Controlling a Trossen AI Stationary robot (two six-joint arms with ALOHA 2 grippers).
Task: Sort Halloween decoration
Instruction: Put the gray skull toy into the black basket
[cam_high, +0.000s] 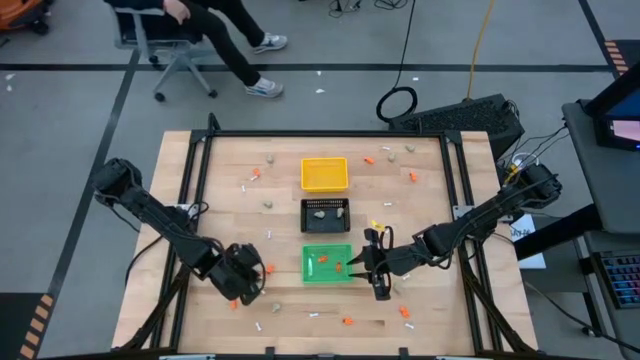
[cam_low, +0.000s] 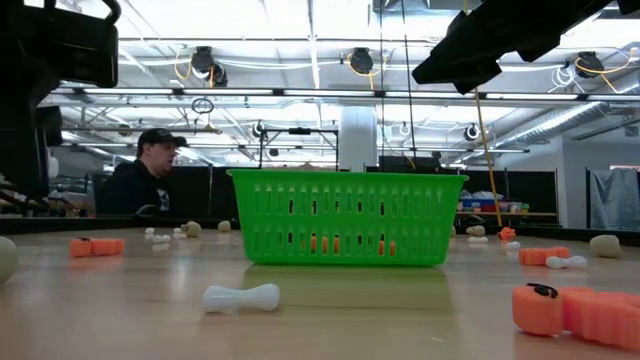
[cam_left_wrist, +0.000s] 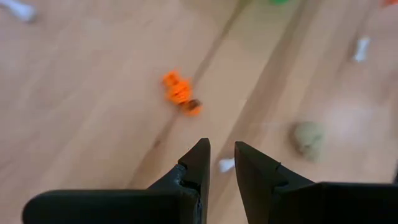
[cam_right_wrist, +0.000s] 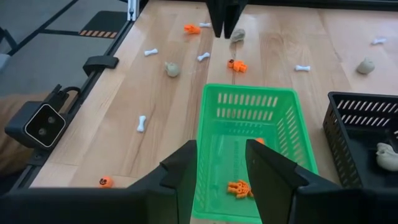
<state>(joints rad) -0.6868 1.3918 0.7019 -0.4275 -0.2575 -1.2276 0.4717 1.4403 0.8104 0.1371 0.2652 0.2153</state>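
Two claws stand parted and empty: right claw (cam_right_wrist: 221, 171) over the green tray (cam_right_wrist: 298, 134) holding orange bits (cam_right_wrist: 239, 187), left claw (cam_left_wrist: 222, 163) above the counter (cam_left_wrist: 81, 118) beside it. No readable writing.

Your two arms are dark and jointed, each ending in a matte black claw with two flat, tapered fingers (cam_right_wrist: 186, 168).

Green basket (cam_low: 346, 218), centre of table.
Orange pieces inside; white bone (cam_low: 241, 297) in front; orange piece (cam_low: 575, 310) near right; seated person (cam_low: 145, 175) behind.
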